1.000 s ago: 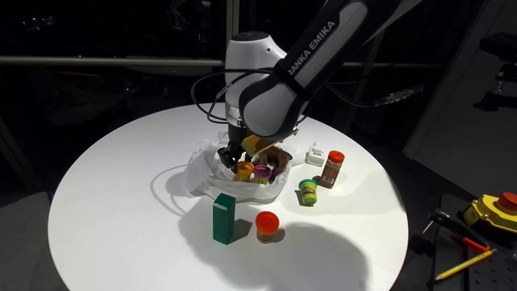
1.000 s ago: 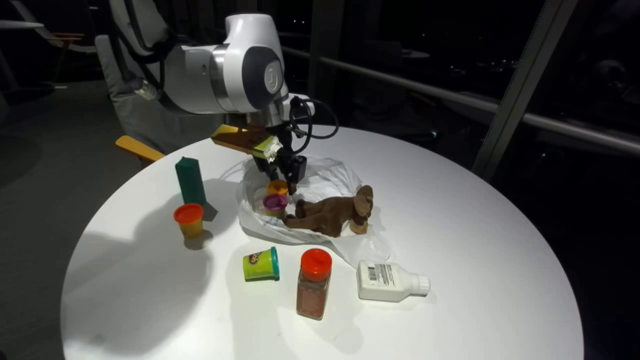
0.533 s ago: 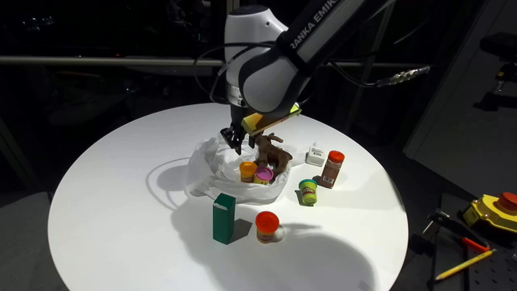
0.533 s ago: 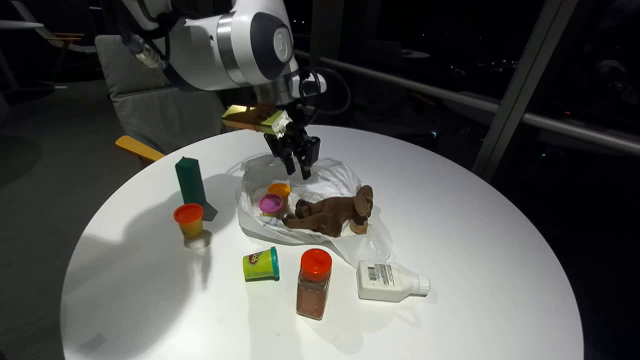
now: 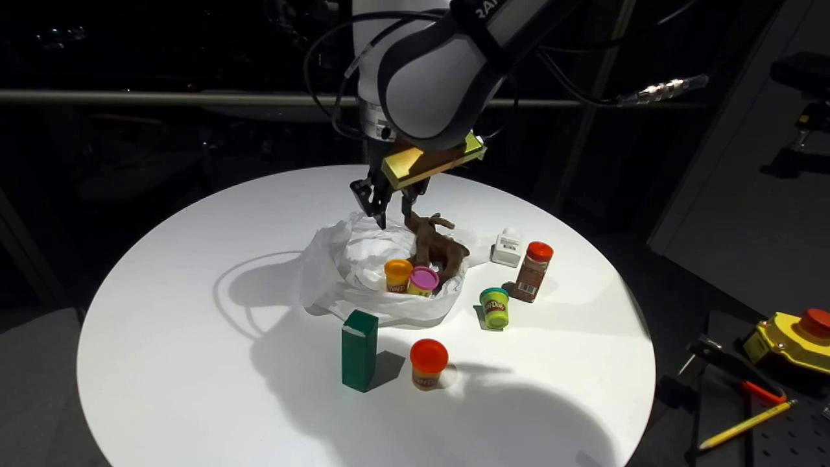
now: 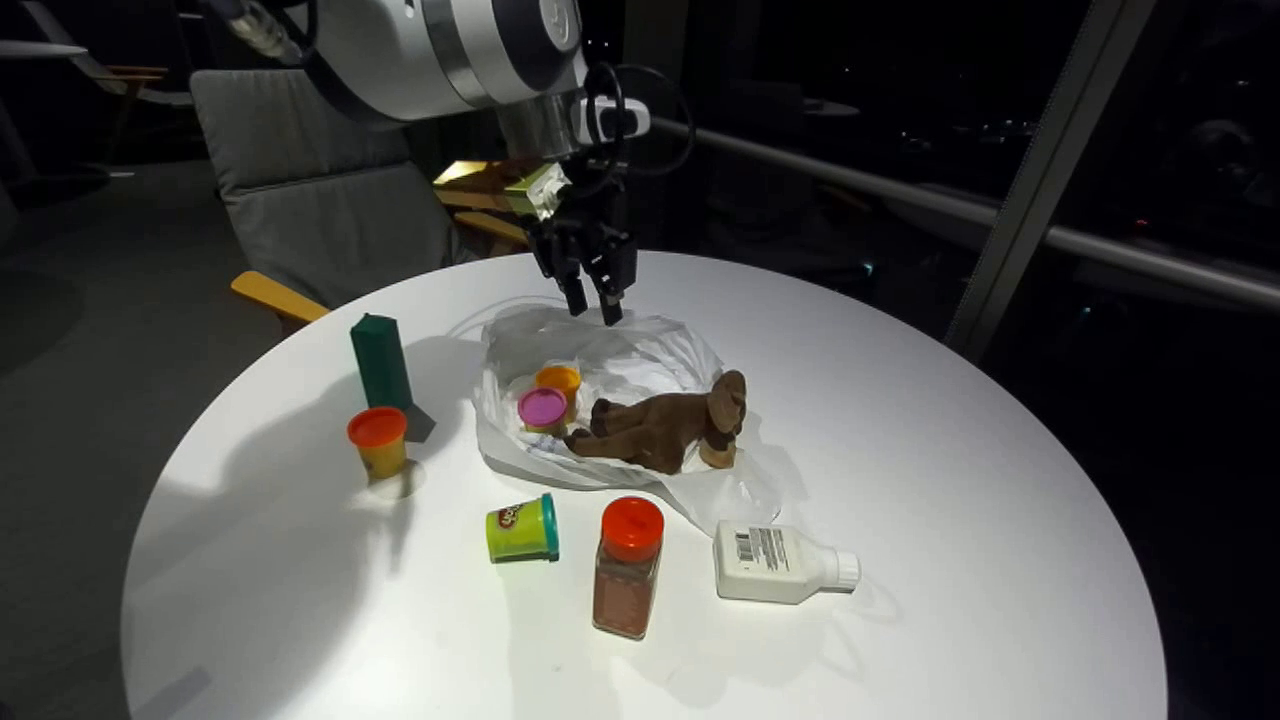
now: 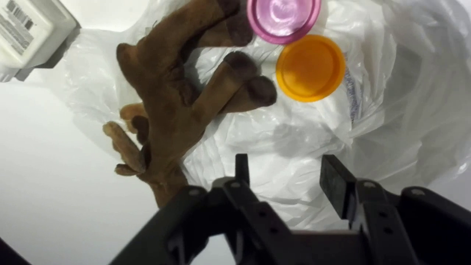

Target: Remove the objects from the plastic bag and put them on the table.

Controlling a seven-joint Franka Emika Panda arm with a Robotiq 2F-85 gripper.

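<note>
My gripper [image 7: 287, 165] hangs open above the crinkled white plastic bag [image 6: 660, 345], nothing between its fingers; both exterior views show this gripper [image 5: 394, 218] [image 6: 595, 314] clear of the bag. Inside the bag lie a brown plush toy [image 6: 660, 430], an orange-lidded tub [image 7: 311, 68] and a purple-lidded tub [image 6: 543, 405], the tubs side by side. On the white table [image 6: 930, 450] are a standing green box [image 6: 380, 362], a red-lidded tub [image 6: 378, 430], a green tub [image 6: 522, 530] on its side, a red-capped brown bottle [image 6: 628, 575] and a white bottle [image 6: 780, 565] lying down.
A yellow box-shaped part [image 5: 431, 163] juts out from the wrist beside the fingers. Beyond the table stand a grey chair [image 6: 320, 200] and, on a dark surface, a red-topped yellow button box [image 5: 791, 340] and a yellow pencil [image 5: 746, 425].
My gripper has risen from down in the bag beside the orange-lidded tub to above it. Both tubs in the bag have shifted slightly and settled. Things on the table have not moved.
</note>
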